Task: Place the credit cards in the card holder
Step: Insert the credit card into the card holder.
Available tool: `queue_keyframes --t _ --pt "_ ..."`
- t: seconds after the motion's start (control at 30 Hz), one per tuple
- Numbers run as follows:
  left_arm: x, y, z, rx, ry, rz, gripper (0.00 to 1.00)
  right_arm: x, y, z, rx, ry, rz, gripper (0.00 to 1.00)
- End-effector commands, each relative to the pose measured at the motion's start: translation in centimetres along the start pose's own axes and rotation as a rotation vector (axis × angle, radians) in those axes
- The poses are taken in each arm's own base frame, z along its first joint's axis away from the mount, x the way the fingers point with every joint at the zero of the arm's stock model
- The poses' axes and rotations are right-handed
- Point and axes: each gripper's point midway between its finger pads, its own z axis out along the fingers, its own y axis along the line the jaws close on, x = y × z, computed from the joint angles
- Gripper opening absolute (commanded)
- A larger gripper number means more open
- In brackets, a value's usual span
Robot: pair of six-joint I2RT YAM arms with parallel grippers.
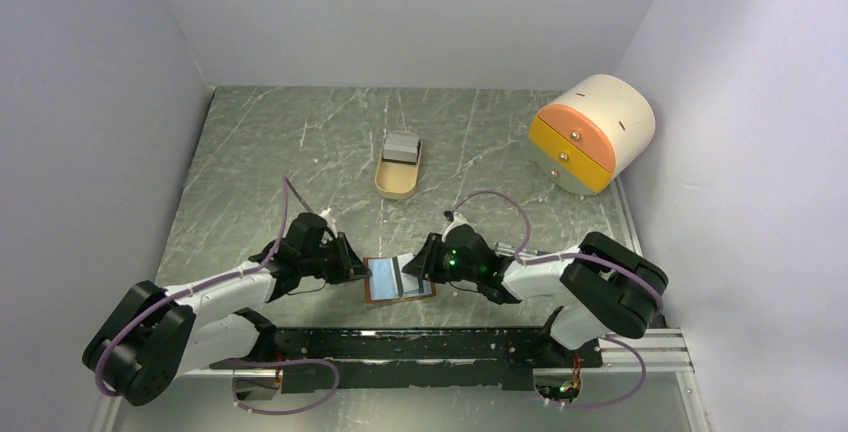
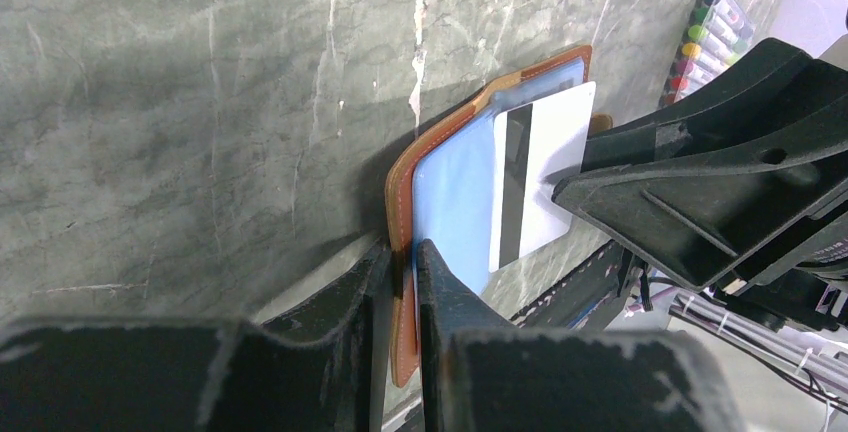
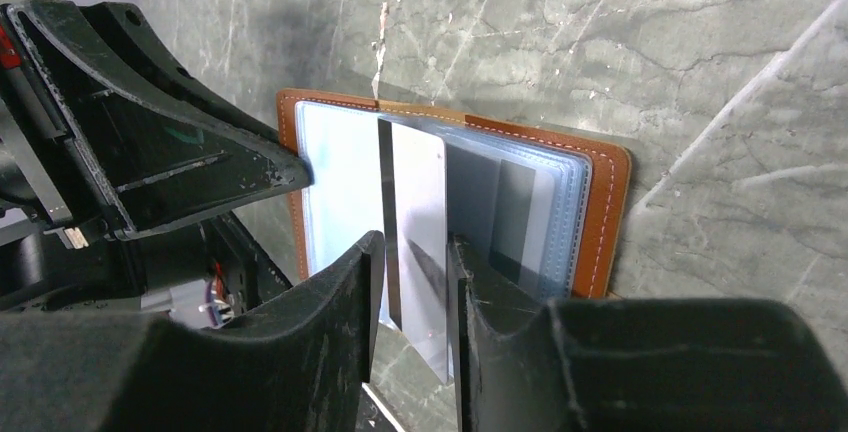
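left hand [image 2: 405, 257] pinches the card holder [image 2: 445, 197] while right hand [image 3: 415, 247] sits spread astride a part-inserted credit card [image 3: 415, 192], which likely needs pushing home.

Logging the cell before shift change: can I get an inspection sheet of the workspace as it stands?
Surface: grey marbled table.
Job's things: card holder lies open near the arms; white credit card with a dark stripe at its clear sleeves, not fully in; grey cards in a beige tray.
Clutter: box of coloured pens; round drawer unit far right.
Grippers: left gripper, jaws shut on the holder's edge; right gripper, jaws straddle the card, grip unclear.
Cables: purple cables looped along both arms.
Surroundings: white walls on three sides.
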Motion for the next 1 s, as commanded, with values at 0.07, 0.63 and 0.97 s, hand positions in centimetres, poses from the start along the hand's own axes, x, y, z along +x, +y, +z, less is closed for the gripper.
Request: queue_keyframes --t 0.07,0.63,0.97 --pt "-0.3 -0.7 0.0 0.037 0.000 0.028 0.19 0.6 -0.7 0.2 0.024 0.020 -0.022 0.34" --pt "-0.2 -1.0 0.2 0.055 0.005 0.021 0.19 2.9 -0.8 0.6 0.018 0.072 -0.011 0.37" --pt "-0.1 -0.8 0.1 0.052 0.003 0.020 0.19 2.5 -0.9 -0.5 0.027 0.046 -0.026 0.31"
